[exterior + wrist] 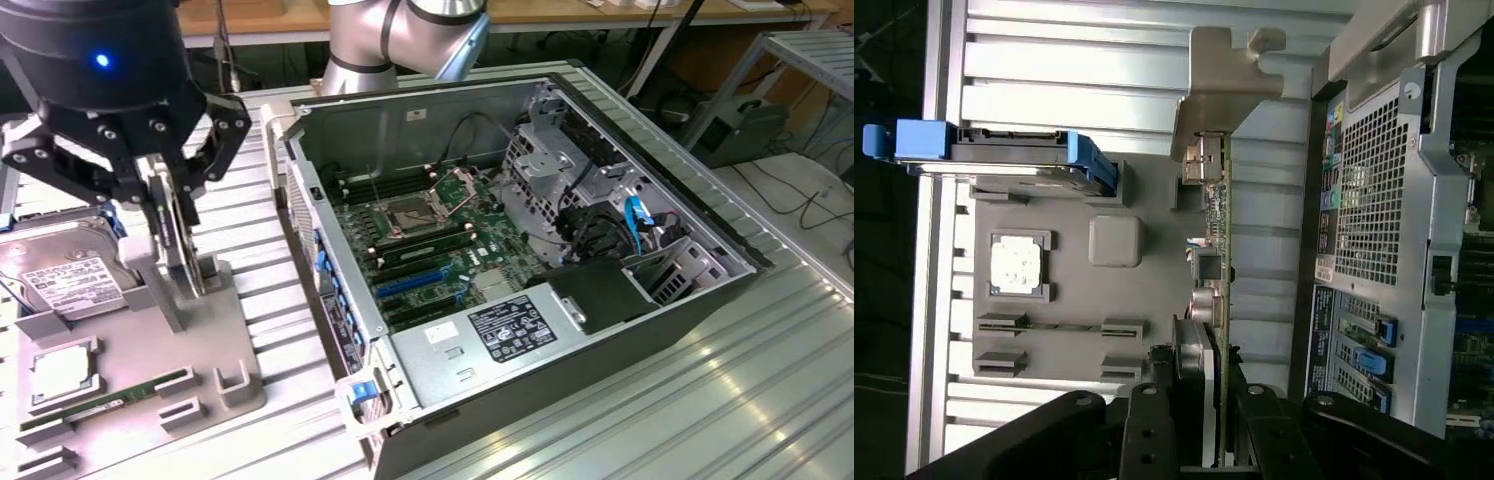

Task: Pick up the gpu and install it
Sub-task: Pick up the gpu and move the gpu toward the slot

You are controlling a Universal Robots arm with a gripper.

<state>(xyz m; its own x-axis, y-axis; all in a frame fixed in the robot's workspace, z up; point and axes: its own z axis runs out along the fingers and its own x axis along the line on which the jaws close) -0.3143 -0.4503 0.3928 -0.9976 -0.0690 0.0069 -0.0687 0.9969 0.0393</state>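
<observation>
GPU [174, 250] stands edge-up at its grey holder [147, 370] on the desk [667, 400] beside the open case [400, 120], my claw [160, 185] clamped on its top edge; I judge pick-up in hand, needing a straight, square pull.

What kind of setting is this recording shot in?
Probably a robotics lab bench set up for PC assembly: an open computer case on a ribbed aluminium table, a grey fixture tray holding loose parts, and the claw closed on the gpu, upright at that tray.
</observation>
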